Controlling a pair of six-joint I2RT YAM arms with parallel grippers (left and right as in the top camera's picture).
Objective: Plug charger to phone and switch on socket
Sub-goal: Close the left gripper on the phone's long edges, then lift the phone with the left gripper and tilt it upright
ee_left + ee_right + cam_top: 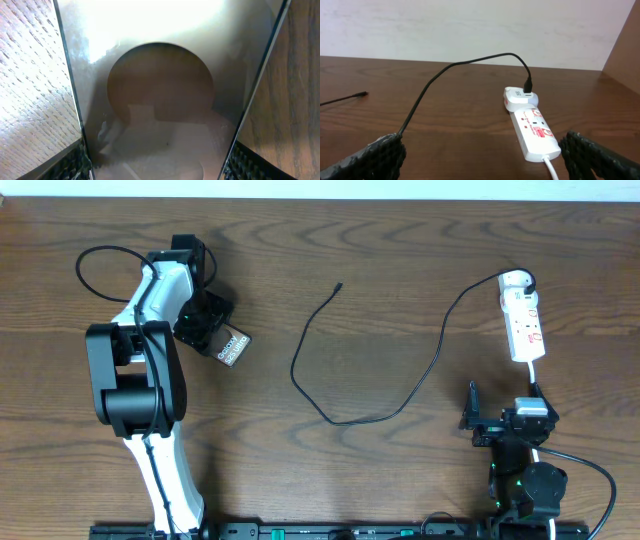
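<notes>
The phone (232, 346) lies at the table's left, its white label strip facing right. My left gripper (205, 323) is shut on the phone; in the left wrist view the glossy face (160, 100) fills the space between my two fingers (157, 167), which touch its edges. The charger (420, 385) runs from the socket (522, 315) in a long loop across the table to its free plug tip (338, 286), which lies loose at centre. My right gripper (497, 423) is open and empty just in front of the socket (532, 127); the cable (445, 75) and tip (362, 93) show there.
A white cord (551, 167) leaves the socket's near end towards my right gripper. A pale wall stands behind the table's far edge. The left arm's own black cable (95, 265) loops at the far left.
</notes>
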